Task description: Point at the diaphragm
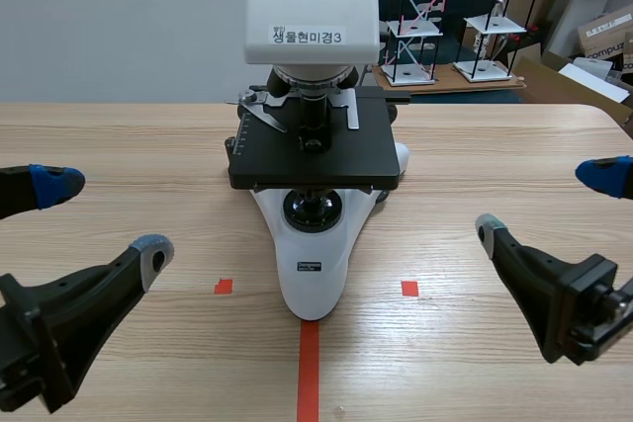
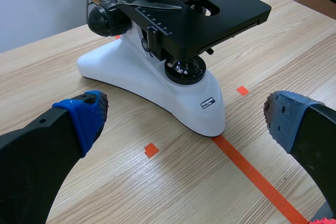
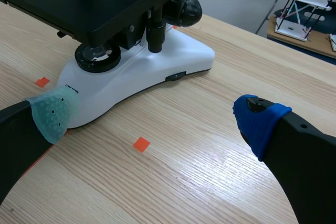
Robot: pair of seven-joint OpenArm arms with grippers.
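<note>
A white microscope (image 1: 312, 274) with a black stage (image 1: 315, 150) stands at the table's middle. Under the stage sits the round black lamp lens (image 1: 313, 210); the dark condenser and diaphragm part (image 2: 169, 51) hangs just above it, mostly shadowed by the stage. My left gripper (image 1: 104, 218) is open at the left, well short of the base. My right gripper (image 1: 546, 205) is open at the right, also apart from the microscope. In the left wrist view the base's front tip (image 2: 210, 116) lies ahead, between my fingers. In the right wrist view the base (image 3: 157, 66) lies ahead of my teal pad (image 3: 52, 111).
A focus knob (image 2: 107, 20) sticks out of the microscope's left side, another (image 3: 188, 10) out of its right. Behind the table are stick-and-plate models (image 1: 415, 17) on a board and cardboard boxes (image 1: 603, 37). Bare wood lies on both sides of the base.
</note>
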